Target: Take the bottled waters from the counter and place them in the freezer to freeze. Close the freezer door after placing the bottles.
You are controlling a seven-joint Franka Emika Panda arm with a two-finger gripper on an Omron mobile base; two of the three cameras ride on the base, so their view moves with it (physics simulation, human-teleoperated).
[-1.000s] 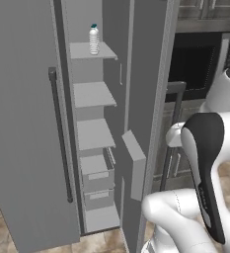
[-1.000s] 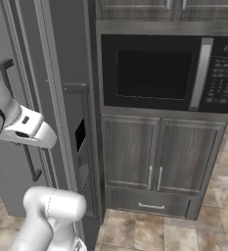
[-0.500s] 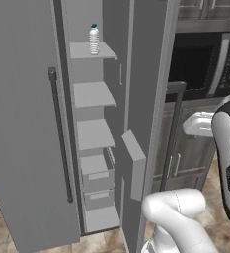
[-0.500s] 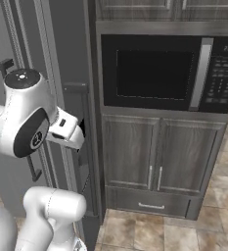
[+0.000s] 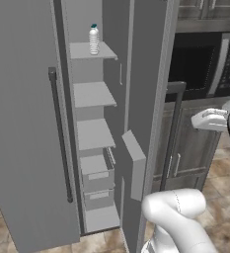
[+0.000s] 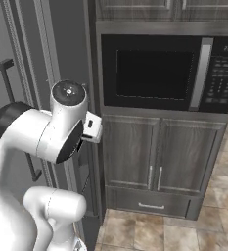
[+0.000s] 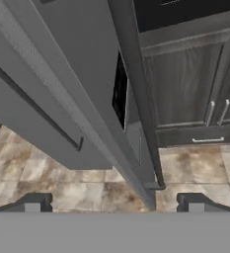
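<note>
One bottled water (image 5: 94,39), clear with a teal cap, stands upright on the top shelf of the freezer (image 5: 92,94). The freezer door (image 5: 22,148) stands wide open to the right, its long dark bar handle (image 5: 60,134) on the outer face. My hand (image 5: 210,119) hangs well right of the freezer, beside the open freezer door. In the hand view my gripper (image 7: 114,203) is open with nothing between its fingertips (image 7: 32,202), looking at the freezer door (image 7: 32,123) and its dispenser. The counter is out of view.
The neighbouring grey door (image 5: 153,113) is shut, its bar handle (image 5: 171,133) sticking out. A black built-in microwave (image 6: 157,73) sits over dark wood cabinets (image 6: 154,157). Lower freezer shelves and drawers (image 5: 97,173) are bare. Tiled floor (image 6: 174,235) lies below.
My arm has swung right, away from the open freezer, and the hand now sits beside its open door. The bottle on the top shelf and the freezer door have not moved.
</note>
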